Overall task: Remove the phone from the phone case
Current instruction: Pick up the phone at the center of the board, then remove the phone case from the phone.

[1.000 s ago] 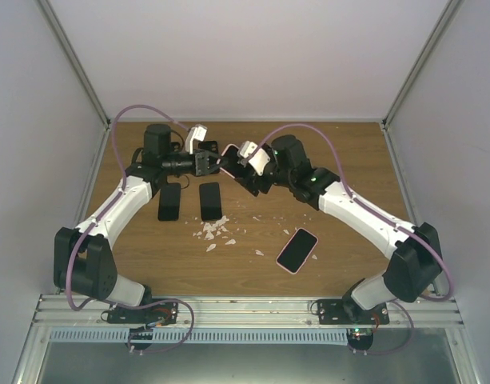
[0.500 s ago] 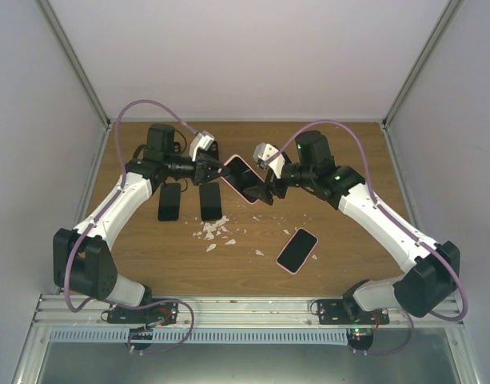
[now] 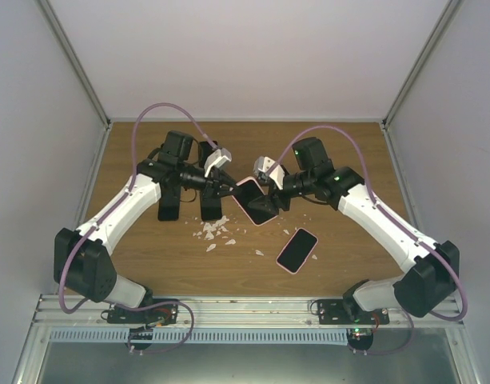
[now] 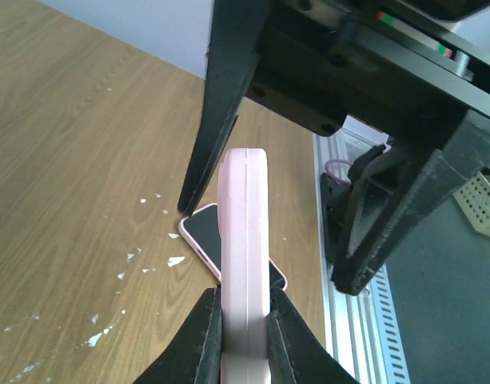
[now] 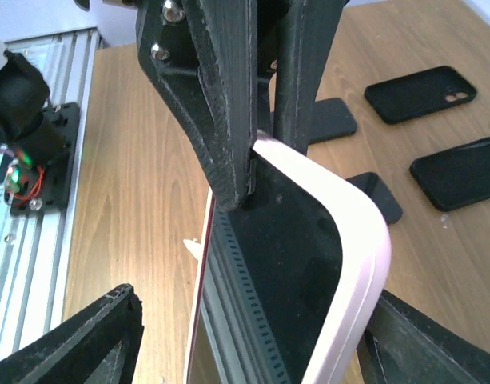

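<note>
1. Left gripper (image 3: 227,188): jaws were clamped across the front and back of the pink phone case (image 4: 243,240), holding it in the air above the table (image 3: 348,152).
2. Phone (image 5: 292,256): it sat in the case, between the two arms. It was judged light and rigid, with a slick glass face. The case rim looked soft and pliable, so a corner of the rim seemed the best place to peel.
3. Right gripper (image 3: 270,200): fingers stood apart, straddling the case's free end and gripping nothing.
</note>
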